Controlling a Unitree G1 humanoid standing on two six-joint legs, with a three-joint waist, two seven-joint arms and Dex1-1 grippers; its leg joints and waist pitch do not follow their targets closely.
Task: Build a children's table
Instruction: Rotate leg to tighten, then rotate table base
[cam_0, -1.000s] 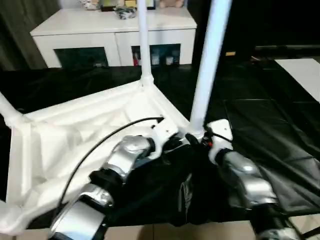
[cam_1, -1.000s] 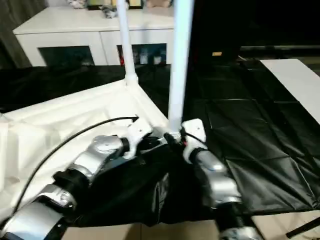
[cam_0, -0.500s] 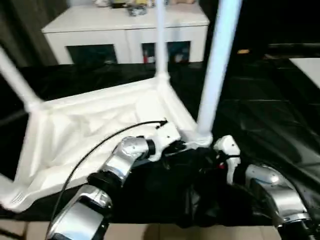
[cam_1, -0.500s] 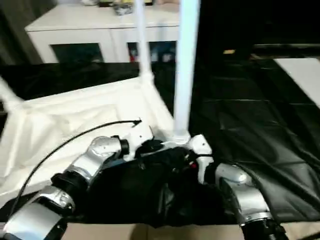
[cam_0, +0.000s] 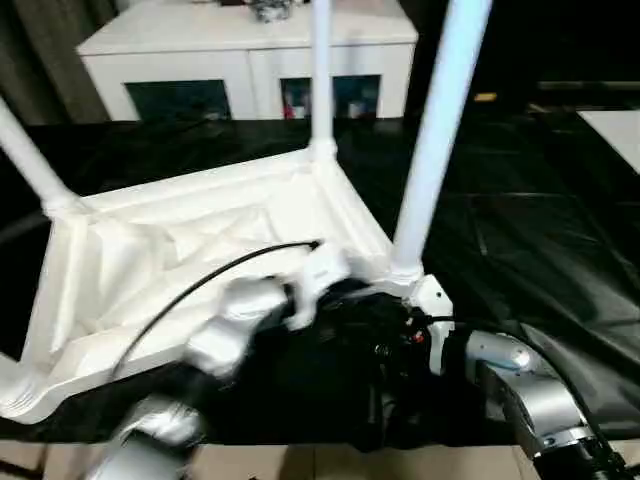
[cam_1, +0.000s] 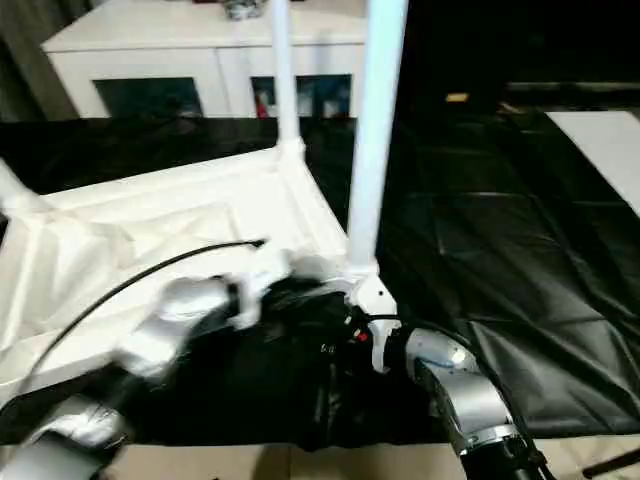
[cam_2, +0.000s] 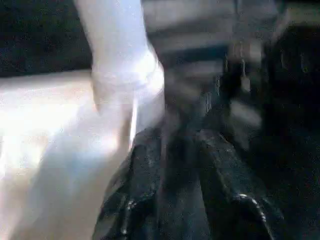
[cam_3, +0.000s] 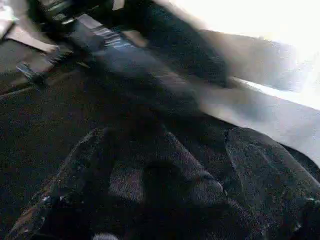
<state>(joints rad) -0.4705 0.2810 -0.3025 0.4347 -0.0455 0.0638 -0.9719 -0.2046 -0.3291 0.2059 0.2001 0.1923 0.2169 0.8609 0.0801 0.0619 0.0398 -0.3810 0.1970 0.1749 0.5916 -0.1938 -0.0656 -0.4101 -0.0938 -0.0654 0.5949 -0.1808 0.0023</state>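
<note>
From the head camera, the white tabletop (cam_0: 190, 260) lay upside down on a black sheet (cam_0: 540, 250), its ribbed underside facing up, with three legs visible standing in its corner sockets: a near leg (cam_0: 435, 140), a far leg (cam_0: 321, 70) and another at the left edge (cam_0: 28, 155). A white cabinet (cam_0: 250, 60) stood behind. The left gripper (cam_0: 345, 290) reached to the tabletop's near right corner beside the near leg's base, while the right gripper (cam_0: 400, 330) sat low just below that corner. In the left wrist view, the left gripper (cam_2: 175, 150) showed its two fingers (cam_2: 142, 165) slightly parted beside the socket (cam_2: 127, 75). In the right wrist view, the right gripper's (cam_3: 165, 155) fingers stood spread apart over the dark sheet, holding nothing.
</note>
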